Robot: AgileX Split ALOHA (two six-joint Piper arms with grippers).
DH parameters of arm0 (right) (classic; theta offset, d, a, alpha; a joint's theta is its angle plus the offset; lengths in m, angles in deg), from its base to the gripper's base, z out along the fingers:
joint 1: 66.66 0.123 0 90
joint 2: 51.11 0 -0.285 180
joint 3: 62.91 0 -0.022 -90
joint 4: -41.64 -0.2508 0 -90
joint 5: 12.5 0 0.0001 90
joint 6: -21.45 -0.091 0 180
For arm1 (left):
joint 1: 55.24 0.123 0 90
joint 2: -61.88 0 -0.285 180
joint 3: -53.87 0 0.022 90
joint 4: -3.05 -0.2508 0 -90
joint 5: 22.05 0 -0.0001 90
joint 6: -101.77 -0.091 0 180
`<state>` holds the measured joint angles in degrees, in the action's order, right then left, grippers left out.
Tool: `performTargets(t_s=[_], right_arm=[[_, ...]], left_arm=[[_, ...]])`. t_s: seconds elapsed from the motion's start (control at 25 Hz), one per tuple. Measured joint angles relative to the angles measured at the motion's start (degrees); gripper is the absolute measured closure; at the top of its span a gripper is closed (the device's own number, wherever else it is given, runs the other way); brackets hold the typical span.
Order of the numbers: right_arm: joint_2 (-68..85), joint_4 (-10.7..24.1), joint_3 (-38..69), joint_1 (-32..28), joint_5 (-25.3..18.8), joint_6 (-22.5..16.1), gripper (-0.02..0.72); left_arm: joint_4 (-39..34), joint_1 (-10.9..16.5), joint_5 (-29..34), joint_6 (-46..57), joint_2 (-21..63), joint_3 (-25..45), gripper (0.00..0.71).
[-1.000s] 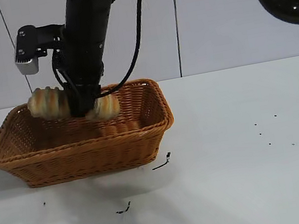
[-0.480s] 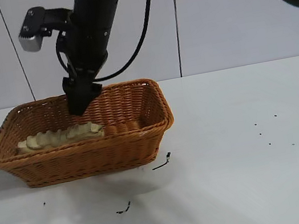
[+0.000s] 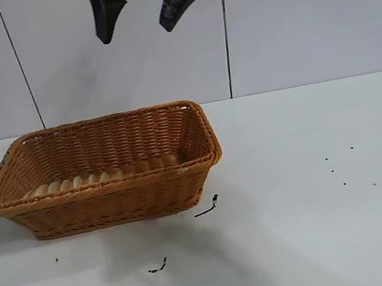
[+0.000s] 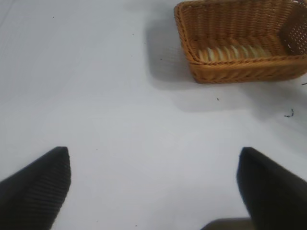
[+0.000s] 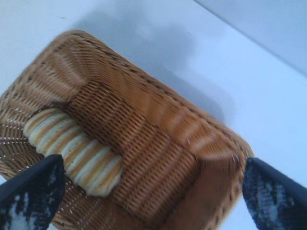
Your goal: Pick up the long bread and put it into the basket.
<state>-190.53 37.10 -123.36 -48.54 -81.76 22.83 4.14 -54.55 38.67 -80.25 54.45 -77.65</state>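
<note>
Long bread (image 3: 79, 182) lying in basket (image 3: 112, 201); right gripper (image 3: 140, 7) above, fingers apart, empty; left gripper (image 4: 153, 187) fingers apart; black specks (image 3: 206, 207) on table (image 3: 324, 223); no writing.

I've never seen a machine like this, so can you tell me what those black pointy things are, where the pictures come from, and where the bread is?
Those are a robot's pinchers, called grippers. One camera faces the table from outside; there the right gripper hangs open, high above the basket, holding nothing. Two more cameras ride on the robot's wrists. The right one looks down on the long bread lying in the basket. The left one shows the open left gripper over the white table, apart from the basket.
</note>
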Motion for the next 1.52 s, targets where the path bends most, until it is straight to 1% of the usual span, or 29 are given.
performTargets(t_s=[0.24, 0.4, 0.48, 0.6, 0.72, 0.88, 1.04, 1.24, 1.52], right_arm=[[0.00, 1.50, 0.00, -9.84, 0.00, 1.28, 0.014], [0.00, 1.63, 0.00, -16.12, 0.00, 1.70, 0.013], [0.00, 1.09, 0.00, -18.52, 0.00, 1.70, 0.013], [0.14, 0.68, 0.32, -20.48, 0.06, 1.70, 0.013], [2.08, 0.62, 3.85, -20.73, 0.06, 1.92, 0.013], [8.54, 0.46, 12.19, -20.73, 0.06, 2.15, 0.013], [18.30, 0.46, 22.94, -20.73, 0.06, 2.39, 0.013], [33.88, 0.57, 39.54, -20.73, 0.09, 2.53, 0.013], [60.02, 0.57, 64.90, -20.73, 0.09, 2.53, 0.013]], left_arm=[[0.00, 0.00, 0.00, 0.00, 0.00, 0.00, 0.017], [0.00, 0.00, 0.00, 0.00, 0.00, 0.00, 0.017], [0.00, 0.00, 0.00, 0.00, 0.00, 0.00, 0.017], [0.00, 0.00, 0.00, 0.00, 0.00, 0.00, 0.017], [0.00, 0.00, 0.00, 0.00, 0.00, 0.00, 0.017], [0.00, 0.00, 0.00, 0.00, 0.00, 0.00, 0.017], [0.00, 0.00, 0.00, 0.00, 0.00, 0.00, 0.017], [0.00, 0.00, 0.00, 0.00, 0.00, 0.00, 0.017], [0.00, 0.00, 0.00, 0.00, 0.00, 0.00, 0.017]])
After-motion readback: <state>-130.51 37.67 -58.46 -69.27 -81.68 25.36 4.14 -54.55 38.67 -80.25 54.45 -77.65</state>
